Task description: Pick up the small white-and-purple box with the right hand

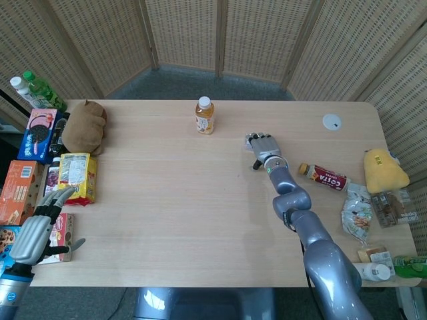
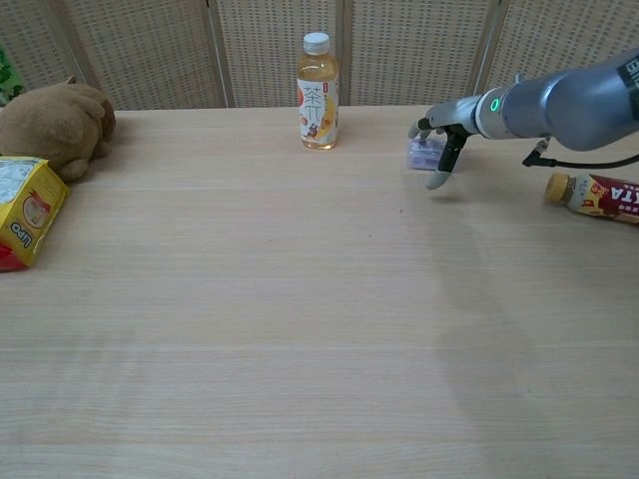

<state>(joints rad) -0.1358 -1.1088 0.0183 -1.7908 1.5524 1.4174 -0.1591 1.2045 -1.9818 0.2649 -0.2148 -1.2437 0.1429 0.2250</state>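
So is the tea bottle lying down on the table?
No, the tea bottle stands upright on the table, white cap on top.

Bright, even light; soft shadows; distant items perhaps slightly blurred.

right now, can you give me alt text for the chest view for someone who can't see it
The robot's grey right hand closes around a small white-and-purple box at the far side of a light wooden table. A tea bottle with a white cap stands left of it, a brown plush toy and yellow snack bag at the left edge, and a red-labelled bottle lies right.
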